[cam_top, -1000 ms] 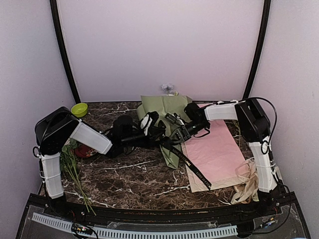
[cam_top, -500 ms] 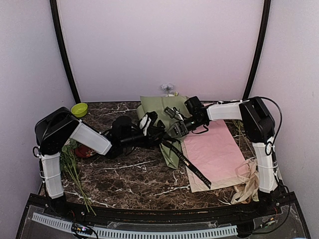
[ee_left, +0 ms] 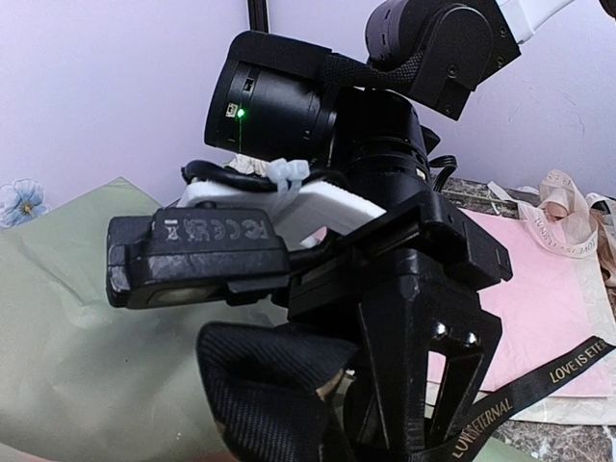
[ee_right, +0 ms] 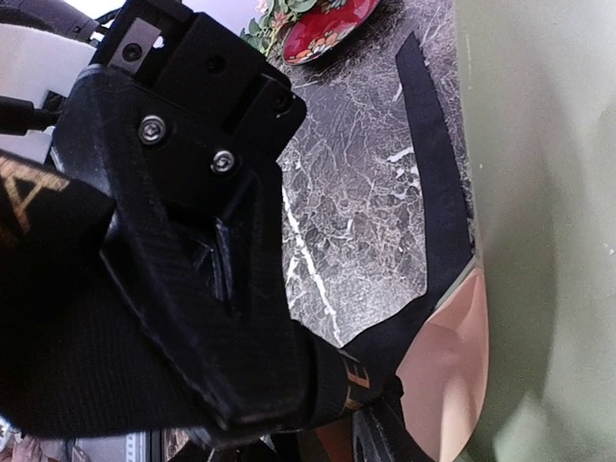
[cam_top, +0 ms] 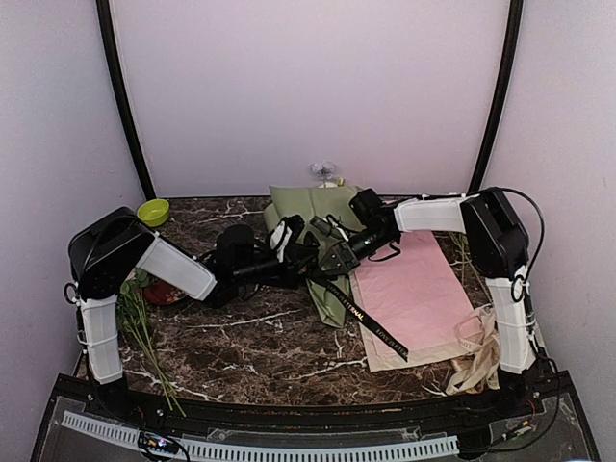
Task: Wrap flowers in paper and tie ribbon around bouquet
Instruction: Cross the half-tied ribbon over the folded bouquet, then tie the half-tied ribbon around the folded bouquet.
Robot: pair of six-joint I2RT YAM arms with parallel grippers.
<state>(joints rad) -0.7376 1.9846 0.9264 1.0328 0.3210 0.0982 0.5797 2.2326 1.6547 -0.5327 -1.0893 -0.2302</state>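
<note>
- Ribbon (cam_top: 371,322): its upper end was hidden under the right gripper (cam_top: 332,260), centre of the top view.
- Flowers (cam_top: 324,172), top centre, were too small to read.

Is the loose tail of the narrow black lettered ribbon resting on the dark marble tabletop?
Touching. The right wrist view shows the tail of the black ribbon lying flat on the marble tabletop, with no gap beneath it.

The sage-green paper (cam_top: 306,207) lies creased and folded into a cone, with the flowers (cam_top: 325,173) peeking out pale at its far end. The black lettered ribbon (cam_top: 371,324) trails diagonally from its narrow near part.
</note>
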